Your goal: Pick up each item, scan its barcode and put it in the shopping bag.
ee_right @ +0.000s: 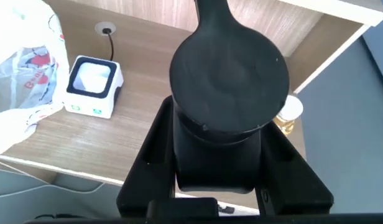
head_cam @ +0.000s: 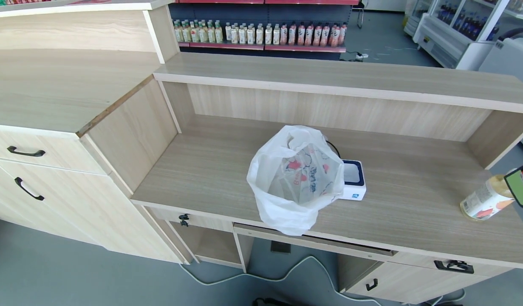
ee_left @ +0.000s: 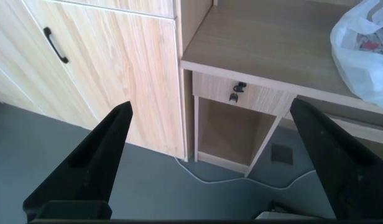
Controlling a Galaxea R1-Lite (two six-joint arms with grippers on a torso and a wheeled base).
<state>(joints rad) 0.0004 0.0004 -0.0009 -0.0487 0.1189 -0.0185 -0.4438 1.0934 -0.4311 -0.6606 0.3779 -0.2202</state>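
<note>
a bottle (head_cam: 485,199) sat near the right end of the bench (head_cam: 414,191), well apart from the shopping bag (head_cam: 295,178), the right gripper (ee_right: 217,143) beside it shut on a dark item, the left gripper (ee_left: 210,106) spread wide off the bench; a clumsy nudge might have knocked the bottle off

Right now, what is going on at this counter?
A robot is working a checkout. Its right gripper is shut on a dark item at the right end of the counter, close to a bottle that sits there. The bag stands open mid-counter, with the scanner right beside it. The left gripper hangs open and empty, high in front of the cabinet.
</note>
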